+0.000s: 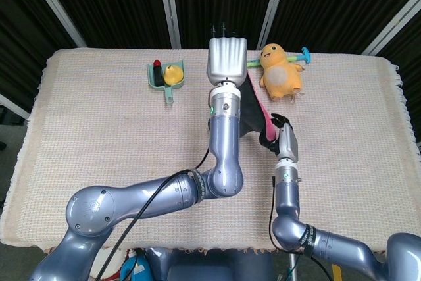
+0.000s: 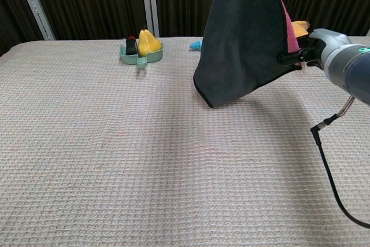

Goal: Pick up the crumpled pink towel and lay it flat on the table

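The towel (image 2: 243,39), dark grey on one face and pink (image 2: 291,32) on the other, hangs in the air over the right half of the table. My left hand (image 1: 227,57) holds its top edge high up, above the chest view's frame. My right hand (image 2: 306,53) pinches the towel's lower right edge and draws it sideways. From the head view only a strip of the towel (image 1: 253,115) shows beside the left forearm, with my right hand (image 1: 276,131) at its lower end. The towel's lowest corner hangs just above the tablecloth.
A teal tray (image 1: 158,78) with a yellow pear and a red-and-black item stands at the back left. A yellow duck plush (image 1: 283,74) and a teal toy (image 1: 304,56) lie at the back right. The beige woven tablecloth (image 2: 115,160) covers the table.
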You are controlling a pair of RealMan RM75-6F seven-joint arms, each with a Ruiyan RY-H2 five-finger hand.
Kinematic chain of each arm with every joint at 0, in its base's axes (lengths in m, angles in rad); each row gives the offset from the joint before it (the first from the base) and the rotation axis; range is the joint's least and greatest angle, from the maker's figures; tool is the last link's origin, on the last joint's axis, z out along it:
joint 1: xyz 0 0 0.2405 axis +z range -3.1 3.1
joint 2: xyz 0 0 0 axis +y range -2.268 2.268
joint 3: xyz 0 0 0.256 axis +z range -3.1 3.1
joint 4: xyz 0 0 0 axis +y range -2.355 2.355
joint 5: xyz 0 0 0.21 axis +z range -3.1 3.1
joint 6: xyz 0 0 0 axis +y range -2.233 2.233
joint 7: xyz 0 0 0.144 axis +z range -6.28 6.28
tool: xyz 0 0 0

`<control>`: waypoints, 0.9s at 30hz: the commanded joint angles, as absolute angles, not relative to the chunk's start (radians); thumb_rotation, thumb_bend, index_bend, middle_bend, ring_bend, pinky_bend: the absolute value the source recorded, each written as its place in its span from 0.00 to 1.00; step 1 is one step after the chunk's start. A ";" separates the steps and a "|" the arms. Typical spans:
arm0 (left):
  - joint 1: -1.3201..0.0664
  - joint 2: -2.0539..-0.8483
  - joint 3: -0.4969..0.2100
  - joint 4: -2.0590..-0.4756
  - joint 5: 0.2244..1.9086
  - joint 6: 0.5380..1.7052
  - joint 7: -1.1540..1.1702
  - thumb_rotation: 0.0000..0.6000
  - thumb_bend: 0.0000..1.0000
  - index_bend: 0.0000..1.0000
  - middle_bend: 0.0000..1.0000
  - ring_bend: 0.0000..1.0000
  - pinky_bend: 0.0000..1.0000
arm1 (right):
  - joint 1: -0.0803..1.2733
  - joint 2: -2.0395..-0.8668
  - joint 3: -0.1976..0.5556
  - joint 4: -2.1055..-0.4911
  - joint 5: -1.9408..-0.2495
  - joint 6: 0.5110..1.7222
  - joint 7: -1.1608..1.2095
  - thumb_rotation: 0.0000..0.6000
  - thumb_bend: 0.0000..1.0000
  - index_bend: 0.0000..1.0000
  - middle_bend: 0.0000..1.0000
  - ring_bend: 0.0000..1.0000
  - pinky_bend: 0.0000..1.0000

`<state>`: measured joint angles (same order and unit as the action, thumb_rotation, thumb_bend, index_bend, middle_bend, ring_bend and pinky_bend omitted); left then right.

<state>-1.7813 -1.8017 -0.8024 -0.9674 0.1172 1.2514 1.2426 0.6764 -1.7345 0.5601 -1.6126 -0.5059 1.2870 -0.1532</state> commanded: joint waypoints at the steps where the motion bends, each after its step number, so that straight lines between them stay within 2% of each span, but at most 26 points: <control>1: -1.773 -1.800 -0.800 -0.970 0.115 1.252 1.239 1.00 0.71 0.92 0.30 0.03 0.07 | 0.669 -1.724 0.564 -1.619 -0.513 1.284 -0.150 1.00 0.62 0.49 0.19 0.00 0.01; 6: -1.748 -1.792 -0.790 -0.981 0.113 1.255 1.232 1.00 0.71 0.92 0.30 0.03 0.07 | 0.650 -1.699 0.560 -1.639 -0.536 1.272 -0.137 1.00 0.69 0.49 0.19 0.00 0.01; 11: -1.711 -1.776 -0.783 -1.015 0.112 1.263 1.217 1.00 0.71 0.92 0.30 0.03 0.07 | 0.636 -1.673 0.565 -1.649 -0.547 1.256 -0.124 1.00 0.71 0.54 0.19 0.00 0.01; 18: -1.647 -1.741 -0.774 -1.108 0.112 1.284 1.187 1.00 0.71 0.92 0.29 0.03 0.07 | 0.630 -1.644 0.563 -1.671 -0.569 1.252 -0.132 1.00 0.72 0.64 0.21 0.02 0.01; 27: -1.569 -1.694 -0.747 -1.243 0.121 1.303 1.148 1.00 0.71 0.92 0.29 0.03 0.07 | 0.618 -1.615 0.551 -1.699 -0.597 1.258 -0.137 1.00 0.72 0.65 0.22 0.02 0.01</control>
<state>-1.5857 -1.7051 -0.7553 -1.2216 0.1180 1.2977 1.1587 0.6193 -1.6182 0.5520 -1.6960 -0.5946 1.2589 -0.1376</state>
